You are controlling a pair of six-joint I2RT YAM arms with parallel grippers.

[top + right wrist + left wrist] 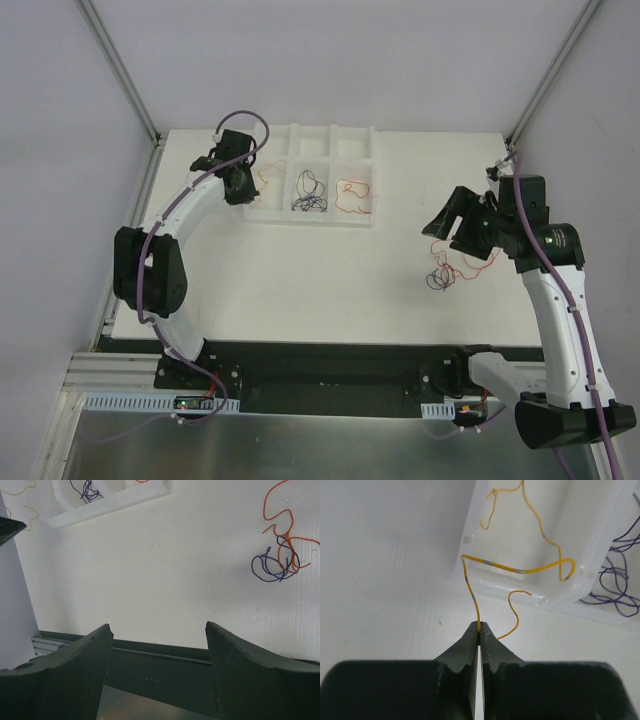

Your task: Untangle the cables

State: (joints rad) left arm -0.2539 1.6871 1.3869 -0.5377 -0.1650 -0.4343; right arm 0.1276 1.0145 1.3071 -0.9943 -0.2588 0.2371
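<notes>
Left gripper (pixel 479 626) is pinching the yellow cable (pixel 540 569), which is draping over the tray wall (pixel 540 600) at upper right and risking a snag. Right gripper (pixel 157 626) is standing spread, with the tangle (pixel 277 555) lying upper right. Overhead, its strands are interlacing right of centre, so gripping both is risking a tighter knot.

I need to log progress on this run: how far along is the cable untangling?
Done: purple cables and a red cable lie in separate tray compartments. In hand: the left hand is shut on a yellow cable draped over the tray's wall, partly inside the end compartment. Left: a red-and-purple tangle lies on the table near the open right hand.
</notes>
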